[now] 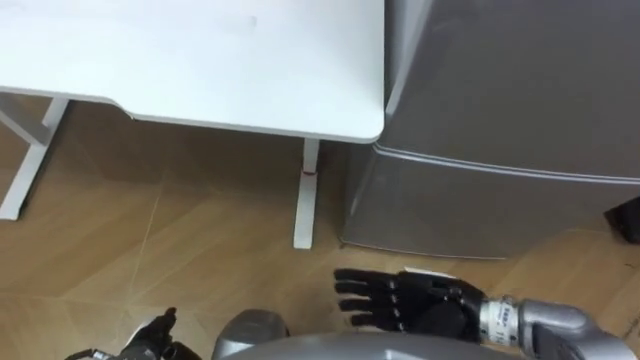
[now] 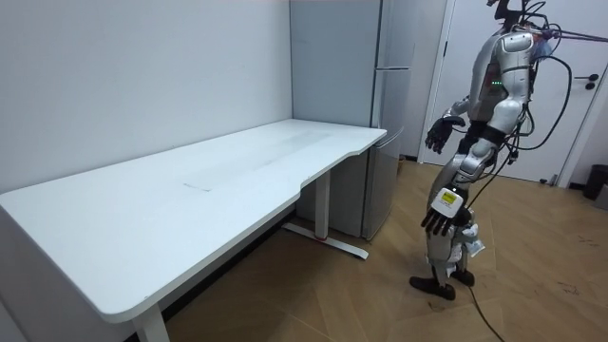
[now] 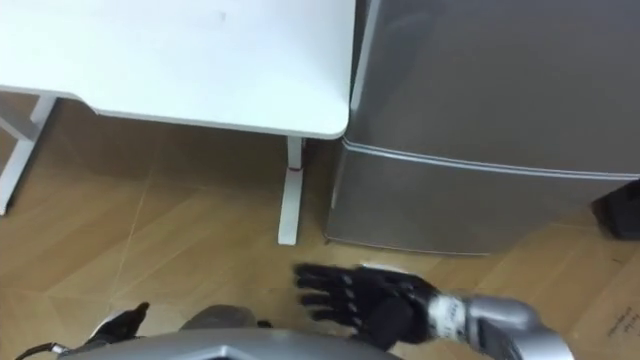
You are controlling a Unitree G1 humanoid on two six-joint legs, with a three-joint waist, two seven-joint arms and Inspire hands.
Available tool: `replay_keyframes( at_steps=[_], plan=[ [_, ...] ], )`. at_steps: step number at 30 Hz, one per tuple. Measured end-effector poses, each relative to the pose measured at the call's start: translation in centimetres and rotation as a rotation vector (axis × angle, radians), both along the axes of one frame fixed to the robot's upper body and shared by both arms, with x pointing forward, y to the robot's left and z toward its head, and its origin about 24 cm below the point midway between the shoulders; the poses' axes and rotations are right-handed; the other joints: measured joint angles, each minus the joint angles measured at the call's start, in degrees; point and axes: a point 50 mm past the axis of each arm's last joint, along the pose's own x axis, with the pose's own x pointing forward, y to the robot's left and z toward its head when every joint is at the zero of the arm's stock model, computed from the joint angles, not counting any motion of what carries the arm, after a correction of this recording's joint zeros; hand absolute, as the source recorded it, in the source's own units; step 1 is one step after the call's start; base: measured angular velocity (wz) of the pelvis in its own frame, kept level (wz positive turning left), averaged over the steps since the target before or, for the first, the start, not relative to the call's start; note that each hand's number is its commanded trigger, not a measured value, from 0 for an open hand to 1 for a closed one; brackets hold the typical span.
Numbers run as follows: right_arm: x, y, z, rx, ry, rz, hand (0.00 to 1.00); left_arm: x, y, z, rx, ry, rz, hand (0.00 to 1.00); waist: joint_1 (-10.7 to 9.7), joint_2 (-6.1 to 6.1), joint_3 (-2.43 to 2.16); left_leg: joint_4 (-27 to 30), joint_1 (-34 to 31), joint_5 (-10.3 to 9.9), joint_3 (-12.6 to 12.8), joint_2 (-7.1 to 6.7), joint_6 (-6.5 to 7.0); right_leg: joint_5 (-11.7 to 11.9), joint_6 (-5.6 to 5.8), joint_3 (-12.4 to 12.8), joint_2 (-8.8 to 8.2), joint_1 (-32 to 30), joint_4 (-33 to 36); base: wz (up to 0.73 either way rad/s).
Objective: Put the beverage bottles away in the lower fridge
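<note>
The fridge [image 2: 332, 76], tall and silver-grey, stands shut. Its lower door [image 1: 450, 210] is closed beneath the seam that parts it from the upper door [image 1: 520, 70]. In front of that lower door, and clear of it, the right hand [image 1: 405, 300] is held out over the floor [image 1: 200, 250]. Its fingers are straight and spread apart, pointing towards the robot's left, and it is empty. The room view shows this arm bent and lifted to about waist height, the hand short of the fridge's front. The left hand [image 2: 437, 222] hangs low beside the robot's thigh, its fingers loose and apart and closed on nothing. In the eye views a little of it shows at the lower left edge, above the wooden boards. Just beside the fridge, on the robot's left, is the rounded near corner of a white desk [image 1: 200, 60]. Its edge comes close to the fridge's side at about the level of the door seam, and I cannot tell whether the two touch. Under that corner a white desk leg [image 1: 306, 195] goes down to a flat foot on the floor, near the lower door's bottom corner. From there the desk runs the other way from the fridge, along the wall. On the far side of the fridge, at the right edge of the eye views, a dark thing [image 1: 625, 220] sits low by the floor, with too little of it in sight to say what it is. The robot stands upright on the boards, facing the fridge front, near the desk's fridge end.
</note>
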Motion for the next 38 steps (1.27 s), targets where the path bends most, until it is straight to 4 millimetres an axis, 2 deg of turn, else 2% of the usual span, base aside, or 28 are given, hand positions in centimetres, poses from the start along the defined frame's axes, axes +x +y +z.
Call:
replay_keyframes(
  at_steps=[3, 10, 12, 14, 16, 18, 20, 24, 27, 29, 31, 32, 33, 36, 38],
  plan=[
    [-1.0, -1.5, -1.2, -0.104, 0.047, -0.117, 0.00, -0.6, 0.3, 0.1, 0.035, -0.006, 0.031, 0.00, -1.45, 0.00, -0.07, 0.09, 0.60, -0.10, -0.16, -0.05, 0.11, 0.02, 0.08, -0.24, 0.09, 0.77, -0.25, 0.07],
    [-3.1, -1.6, -2.6, -0.073, 0.132, -0.307, 0.00, -1.4, 0.0, -0.1, 0.052, 0.004, 0.049, 0.00, -1.67, -0.04, 0.03, -0.27, 1.84, -0.27, -0.41, -0.26, 0.18, -0.29, 0.28, -0.45, -0.02, 2.14, -1.03, 0.02],
    [-3.4, -1.7, -3.1, -0.126, 0.137, -0.397, 0.00, -1.6, -0.3, -0.2, 0.045, 0.006, 0.056, 0.00, -1.63, 0.47, 0.05, 0.07, 1.52, -0.43, -0.53, -0.26, 0.23, -0.25, 0.34, -0.39, 0.06, 2.09, -1.10, 0.02],
    [-4.3, -2.0, -3.9, -0.237, 0.158, -0.573, 0.00, -1.8, -1.1, -0.5, 0.023, 0.000, 0.089, 0.00, -1.70, 1.87, 0.18, 0.48, 1.34, -0.79, -0.67, -0.34, 0.41, -0.25, 0.51, -0.39, 0.04, 2.14, -1.19, 0.02],
    [-5.0, -1.9, -4.5, -0.296, 0.186, -0.666, 0.00, -2.3, -1.7, -0.7, 0.016, 0.002, 0.113, 0.00, -2.06, 2.60, 0.44, 0.30, 1.37, -0.81, -0.61, -0.44, 0.44, -0.25, 0.60, -0.26, -0.03, 2.35, -1.13, 0.00],
    [-5.6, -1.9, -4.9, -0.336, 0.204, -0.745, 0.00, -2.8, -2.0, -0.8, 0.007, 0.000, 0.150, 0.00, -3.39, 3.56, 0.46, 0.02, 1.37, -0.80, -0.73, -0.65, 0.42, -0.26, 0.68, -0.39, -0.08, 2.52, -1.25, 0.02],
    [-5.6, -2.0, -5.0, -0.361, 0.209, -0.776, 0.00, -3.4, -1.8, -0.8, 0.020, 0.013, 0.153, 0.00, -4.72, 3.78, 0.37, -0.13, 1.38, -0.78, -1.45, -1.16, 0.38, -0.44, 0.80, -1.03, -0.16, 2.78, -1.40, 0.15],
    [-5.9, -2.1, -5.3, -0.409, 0.224, -0.801, 0.00, -3.4, -1.3, -0.7, 0.043, 0.007, 0.158, 0.00, -5.26, 3.54, 0.26, -0.31, 1.47, -0.79, -1.46, -1.32, 0.37, -0.76, 0.90, -1.69, -0.43, 3.03, -1.32, 0.08],
    [-5.8, -1.9, -5.5, -0.438, 0.245, -0.798, 0.00, -3.7, -1.5, -0.8, 0.029, 0.026, 0.166, 0.00, -5.46, 3.24, 0.44, -0.43, 2.09, -0.86, -1.75, -1.97, 0.47, -0.89, 1.12, -2.22, -0.67, 3.91, -1.49, 0.09],
    [-5.8, -1.9, -5.6, -0.459, 0.246, -0.776, 0.00, -4.1, -1.7, -0.9, 0.017, 0.052, 0.161, 0.00, -5.90, 2.91, 0.38, -0.41, 2.55, -1.02, -2.18, -1.99, 0.59, -1.04, 1.35, -2.32, -0.75, 4.67, -1.79, 0.11],
    [-5.4, -1.9, -5.6, -0.495, 0.232, -0.722, 0.00, -4.0, -1.7, -1.0, 0.012, 0.070, 0.147, 0.00, -5.71, 2.72, 0.36, -0.02, 2.51, -1.34, -2.07, -1.94, 0.70, -1.10, 1.44, -2.22, -0.74, 4.68, -1.81, -0.02],
    [-4.5, -1.9, -5.6, -0.529, 0.204, -0.660, 0.00, -3.9, -1.6, -1.0, 0.014, 0.081, 0.143, 0.00, -4.74, 2.57, 0.38, 0.00, 2.59, -1.42, -2.00, -1.84, 0.72, -1.12, 1.46, -1.71, -0.75, 4.58, -1.75, -0.12],
    [-4.4, -1.9, -5.6, -0.547, 0.201, -0.635, 0.00, -3.9, -1.6, -1.1, 0.015, 0.087, 0.145, 0.00, -4.27, 2.50, 0.41, 0.06, 2.61, -1.48, -2.00, -1.82, 0.74, -1.11, 1.48, -1.55, -0.72, 4.60, -1.77, -0.06],
    [-3.7, -1.2, -5.9, -0.622, 0.199, -0.572, 0.00, -3.5, -1.8, -1.2, 0.014, 0.103, 0.147, 0.00, -4.37, 2.25, 0.15, 1.02, 2.44, -1.91, -3.18, -2.21, 1.11, -1.03, 1.76, -2.76, -0.64, 5.21, -1.96, 0.22],
    [-3.1, -1.1, -5.9, -0.652, 0.188, -0.530, 0.00, -3.7, -2.1, -1.3, 0.008, 0.121, 0.145, 0.00, -3.70, 2.56, 0.11, 1.42, 2.41, -2.29, -3.08, -2.08, 1.12, -1.02, 1.80, -2.16, -0.26, 5.17, -1.79, -0.05]
  ],
)
